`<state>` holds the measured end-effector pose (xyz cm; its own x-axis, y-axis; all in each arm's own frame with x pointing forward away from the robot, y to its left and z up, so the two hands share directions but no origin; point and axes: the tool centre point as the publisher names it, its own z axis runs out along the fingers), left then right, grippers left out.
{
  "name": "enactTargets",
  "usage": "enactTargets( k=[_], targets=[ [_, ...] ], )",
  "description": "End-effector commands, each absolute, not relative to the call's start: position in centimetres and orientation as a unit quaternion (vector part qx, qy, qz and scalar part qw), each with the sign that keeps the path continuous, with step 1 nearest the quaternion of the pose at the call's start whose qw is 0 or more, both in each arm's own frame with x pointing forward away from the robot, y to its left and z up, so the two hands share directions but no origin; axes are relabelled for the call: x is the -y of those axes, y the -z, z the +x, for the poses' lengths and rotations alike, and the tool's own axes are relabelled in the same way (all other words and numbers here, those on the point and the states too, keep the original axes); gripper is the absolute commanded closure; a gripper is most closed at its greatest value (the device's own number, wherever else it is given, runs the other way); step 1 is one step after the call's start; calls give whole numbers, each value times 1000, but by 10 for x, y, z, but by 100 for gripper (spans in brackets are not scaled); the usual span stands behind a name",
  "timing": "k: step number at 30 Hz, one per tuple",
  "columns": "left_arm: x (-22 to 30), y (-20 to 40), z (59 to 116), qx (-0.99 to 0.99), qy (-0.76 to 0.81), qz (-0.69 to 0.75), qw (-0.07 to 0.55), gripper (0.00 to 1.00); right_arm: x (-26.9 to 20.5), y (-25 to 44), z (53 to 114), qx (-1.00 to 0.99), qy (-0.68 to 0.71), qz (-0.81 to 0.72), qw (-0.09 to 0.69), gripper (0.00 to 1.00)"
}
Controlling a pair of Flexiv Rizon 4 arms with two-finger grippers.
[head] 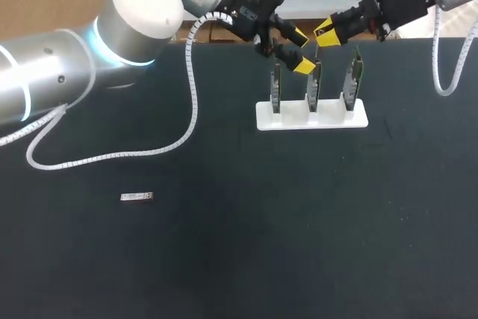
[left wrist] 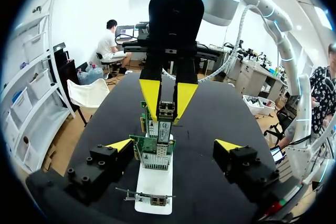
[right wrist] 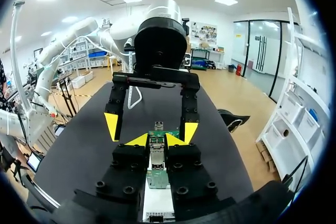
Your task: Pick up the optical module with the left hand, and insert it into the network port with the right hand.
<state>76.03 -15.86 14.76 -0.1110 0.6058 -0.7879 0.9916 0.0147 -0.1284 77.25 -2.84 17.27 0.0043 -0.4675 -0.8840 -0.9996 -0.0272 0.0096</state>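
Note:
My right gripper [head: 325, 33] hovers above the row of cards, shut on a small silver optical module [right wrist: 156, 150] held between its yellow tips. From the left wrist view that module [left wrist: 167, 109] shows end-on between the right gripper's fingers [left wrist: 151, 93]. Three green network cards [head: 314, 84] stand upright in a white stand [head: 291, 119]. Open wide, my left gripper [head: 301, 51] faces the right one just above the cards, with nothing between its fingers. A second optical module [head: 137, 197] lies flat on the black table, far to the left.
The white stand [left wrist: 155, 184] sits near the table's far edge. A white coiled cable [head: 190, 87] hangs from my left arm over the table's left half. The black table top [head: 299, 229] stretches toward the front.

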Motion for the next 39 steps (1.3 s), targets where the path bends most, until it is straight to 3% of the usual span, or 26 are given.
enactTargets(
  k=[1, 39],
  targets=[
    [159, -148, 762, -657, 352, 609, 272, 0, 28, -172, 771, -600, -370, -612, 359, 100],
    [159, -148, 762, -657, 352, 609, 272, 0, 27, -169, 772, -598, -366, -618, 355, 100]
  ],
)
